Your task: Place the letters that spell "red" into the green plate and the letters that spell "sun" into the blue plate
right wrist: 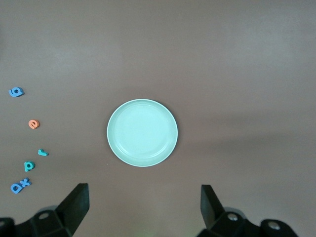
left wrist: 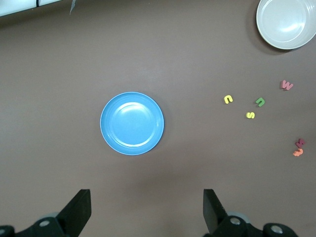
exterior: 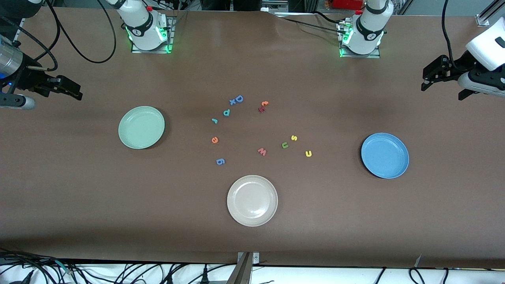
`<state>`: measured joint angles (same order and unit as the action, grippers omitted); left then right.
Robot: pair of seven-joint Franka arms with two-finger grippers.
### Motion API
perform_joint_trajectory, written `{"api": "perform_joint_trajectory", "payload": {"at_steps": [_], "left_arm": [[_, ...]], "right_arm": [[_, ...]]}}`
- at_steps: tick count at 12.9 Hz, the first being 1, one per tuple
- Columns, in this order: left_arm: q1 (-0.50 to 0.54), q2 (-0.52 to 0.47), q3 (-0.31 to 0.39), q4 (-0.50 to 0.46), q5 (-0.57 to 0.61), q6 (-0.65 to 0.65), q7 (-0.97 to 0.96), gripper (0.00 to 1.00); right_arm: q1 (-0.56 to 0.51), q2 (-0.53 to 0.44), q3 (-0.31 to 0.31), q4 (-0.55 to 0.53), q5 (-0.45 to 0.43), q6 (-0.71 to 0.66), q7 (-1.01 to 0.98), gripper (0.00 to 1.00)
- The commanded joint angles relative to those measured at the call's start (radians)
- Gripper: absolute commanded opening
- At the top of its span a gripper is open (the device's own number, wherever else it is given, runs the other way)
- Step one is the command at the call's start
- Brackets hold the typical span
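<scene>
The brown desk (exterior: 79, 189) carries three plates: the green plate (exterior: 141, 127) toward the right arm's end, the blue plate (exterior: 384, 155) toward the left arm's, a cream plate (exterior: 252, 200) nearest the camera. Both arms wait high at the ends, the left gripper (left wrist: 146, 210) and right gripper (right wrist: 144, 207) with fingers spread wide, holding nothing. Between the plates lie the teal r (exterior: 214, 121), what looks like the d (exterior: 226, 113), the orange e (exterior: 214, 139), and the s (exterior: 294, 137), u (exterior: 285, 145), n (exterior: 308, 154).
</scene>
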<state>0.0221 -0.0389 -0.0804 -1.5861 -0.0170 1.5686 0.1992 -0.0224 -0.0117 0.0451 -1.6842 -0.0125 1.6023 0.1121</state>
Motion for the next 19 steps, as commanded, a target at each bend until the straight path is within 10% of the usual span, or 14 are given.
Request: {"api": "perform_joint_trajectory", "payload": {"at_steps": [1,19], "left_arm": [[0.002,-0.009,-0.001,0.006,0.031,0.001,0.0,1.0],[0.006,-0.009,0.001,0.017,0.031,0.001,0.0,1.0]], "right_arm": [[-0.004,-0.005,-0.004,0.014,0.011,-0.031,-0.008,1.0],[0.018,0.052,0.002,0.017,0.014,0.105,0.031,1.0]]}}
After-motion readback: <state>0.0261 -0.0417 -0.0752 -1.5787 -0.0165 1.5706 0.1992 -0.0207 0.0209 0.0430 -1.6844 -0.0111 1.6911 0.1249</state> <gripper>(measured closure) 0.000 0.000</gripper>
